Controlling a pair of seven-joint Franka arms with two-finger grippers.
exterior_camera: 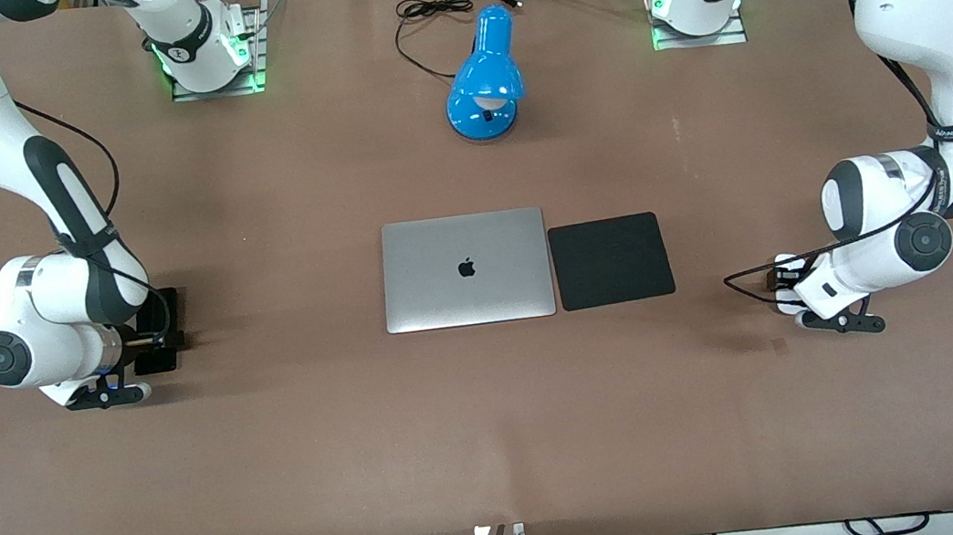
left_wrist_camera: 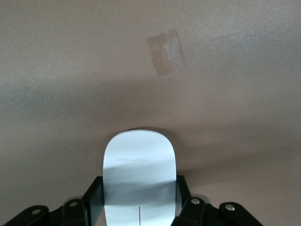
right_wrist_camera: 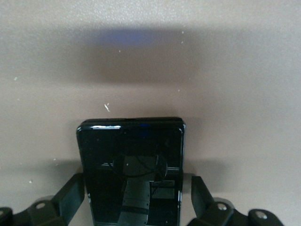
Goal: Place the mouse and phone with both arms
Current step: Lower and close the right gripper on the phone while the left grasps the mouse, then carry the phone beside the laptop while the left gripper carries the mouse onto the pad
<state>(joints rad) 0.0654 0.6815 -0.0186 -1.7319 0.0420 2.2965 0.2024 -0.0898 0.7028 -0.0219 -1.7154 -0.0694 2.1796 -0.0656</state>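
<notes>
The white mouse lies at the left arm's end of the table. My left gripper is low over it, with a finger at each side, closing on it. In the front view this gripper is beside the black pad, toward the left arm's end. The black phone lies flat at the right arm's end. My right gripper straddles it, open, with a gap of table showing beside one finger. In the front view this gripper is low at the table and mostly hides the phone.
A closed silver laptop lies mid-table with a black square pad beside it, toward the left arm's end. A blue desk lamp and its cable lie nearer the bases. A tape patch is stuck to the table.
</notes>
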